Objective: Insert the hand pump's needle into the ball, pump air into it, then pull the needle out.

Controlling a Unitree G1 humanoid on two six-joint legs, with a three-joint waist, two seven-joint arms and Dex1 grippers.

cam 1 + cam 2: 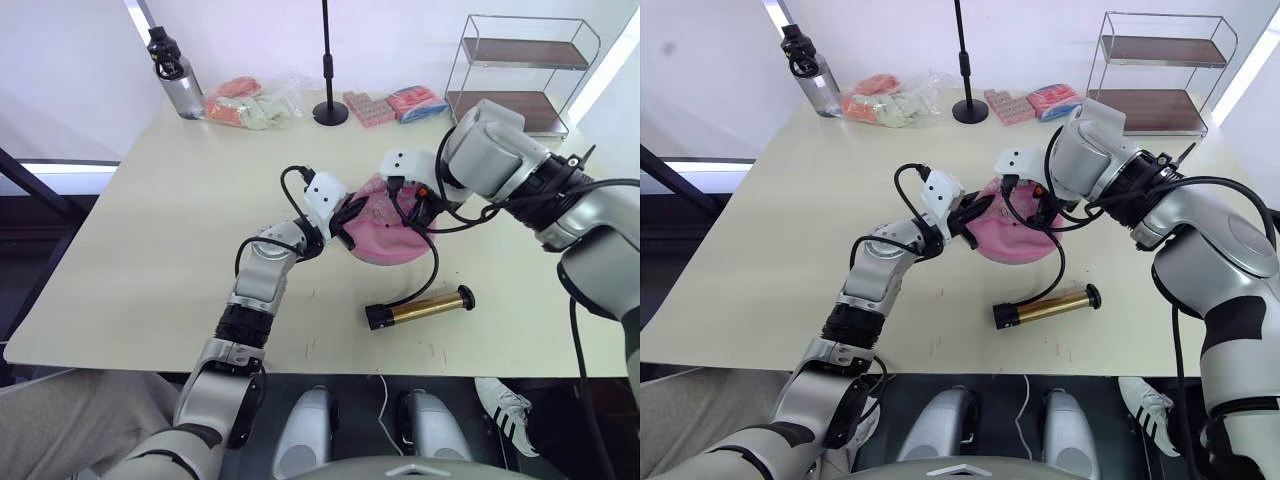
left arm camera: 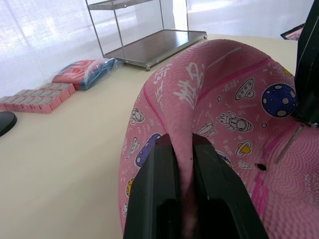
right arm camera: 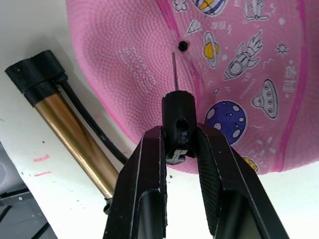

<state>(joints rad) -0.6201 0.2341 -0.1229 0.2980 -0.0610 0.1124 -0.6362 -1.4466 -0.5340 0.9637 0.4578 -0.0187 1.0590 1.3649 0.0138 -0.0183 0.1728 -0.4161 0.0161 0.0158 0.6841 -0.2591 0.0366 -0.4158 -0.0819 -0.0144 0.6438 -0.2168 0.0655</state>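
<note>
Above the cream table [image 1: 150, 250], near its middle, is held the soft, partly collapsed pink rubber ball [image 1: 385, 240] printed with small cartoon planets and rockets. The left gripper [image 2: 182, 189] has its two black fingers pressed together on a raised fold of the ball's skin, pinching it. The right gripper [image 3: 175, 149] is closed on the black end fitting of the thin black hose [image 1: 425, 275]. From that fitting the thin metal needle [image 3: 174, 72] projects toward the ball's black valve dot [image 3: 183, 45]. The needle tip lies just short of the valve, not inserted. The slim gold-bronze metal hand pump [image 1: 420, 306] with black end caps lies flat on the table just in front of the ball, joined to the needle's fitting by the curved hose.
</note>
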